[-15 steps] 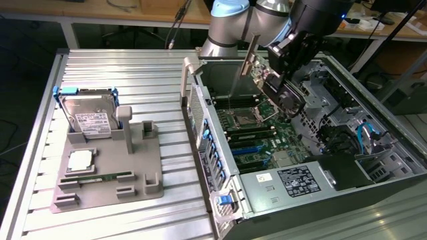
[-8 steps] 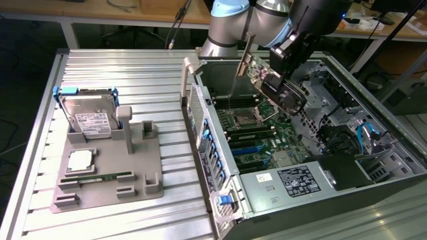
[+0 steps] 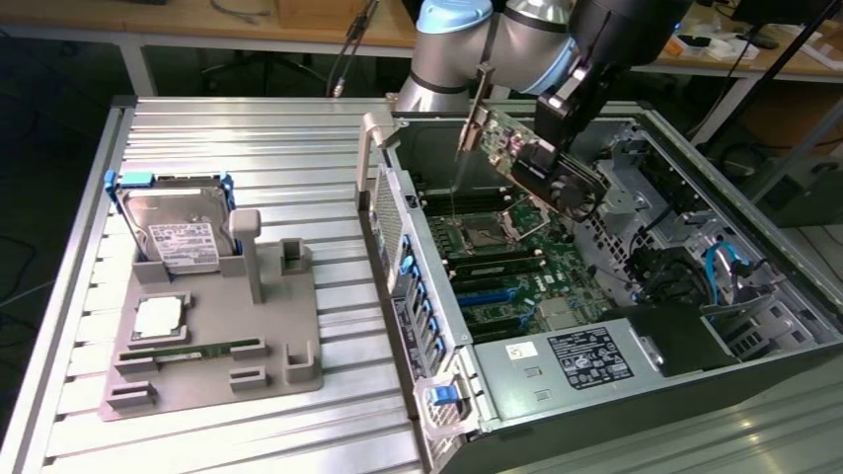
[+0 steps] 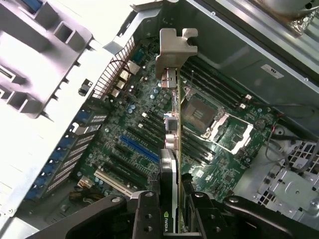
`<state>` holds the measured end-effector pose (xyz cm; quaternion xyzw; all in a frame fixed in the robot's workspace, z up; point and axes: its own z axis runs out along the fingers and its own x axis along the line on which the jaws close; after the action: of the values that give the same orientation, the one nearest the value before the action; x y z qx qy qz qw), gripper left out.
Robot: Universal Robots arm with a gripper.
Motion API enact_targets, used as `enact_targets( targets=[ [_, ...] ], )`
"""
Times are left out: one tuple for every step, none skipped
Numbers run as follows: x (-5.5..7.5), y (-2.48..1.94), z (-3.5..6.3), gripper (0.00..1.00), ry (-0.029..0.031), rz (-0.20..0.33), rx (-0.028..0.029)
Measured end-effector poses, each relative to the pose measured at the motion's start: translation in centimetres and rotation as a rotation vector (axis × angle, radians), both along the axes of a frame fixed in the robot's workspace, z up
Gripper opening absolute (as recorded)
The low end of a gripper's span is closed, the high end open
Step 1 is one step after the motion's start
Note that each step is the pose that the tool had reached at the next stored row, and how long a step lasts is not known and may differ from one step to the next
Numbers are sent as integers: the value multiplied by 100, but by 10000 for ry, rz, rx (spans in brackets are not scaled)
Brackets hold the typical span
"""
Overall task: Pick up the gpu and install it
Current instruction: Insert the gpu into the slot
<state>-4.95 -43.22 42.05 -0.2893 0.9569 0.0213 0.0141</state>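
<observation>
Above the green motherboard, the claw clamps the flat gpu

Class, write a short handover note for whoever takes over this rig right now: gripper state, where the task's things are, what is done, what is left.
Gripper: shut on the gpu, a thin dark circuit-board card with a long silver metal bracket at one end.
Position: the card hangs tilted above the green motherboard inside the open metal computer case, touching no slot.
Done: card picked up and brought over the case.
Left: it is not yet seated in a slot.
</observation>
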Motion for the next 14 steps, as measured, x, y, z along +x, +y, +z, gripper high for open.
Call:
enact_targets(
  targets=[
    [0, 8, 0, 27, -1, 107, 1],
    [0, 14, -1, 27, 0, 213, 1],
    [0, 22, 0, 27, 0, 321, 1],
    [0, 27, -1, 27, -1, 422, 1],
    [0, 31, -1, 27, -1, 516, 1],
    [0, 36, -1, 27, 0, 613, 1],
    [0, 41, 0, 27, 0, 709, 0],
    [0, 46, -1, 27, 0, 794, 1],
    [0, 50, -1, 27, -1, 889, 1],
    [0, 55, -1, 27, 0, 982, 0],
    [0, 63, 0, 27, 0, 1153, 0],
    [0, 67, -1, 27, 0, 1288, 1],
    [0, 70, 0, 27, -1, 1398, 1],
    [0, 72, -1, 27, -1, 1477, 1]
  ],
)
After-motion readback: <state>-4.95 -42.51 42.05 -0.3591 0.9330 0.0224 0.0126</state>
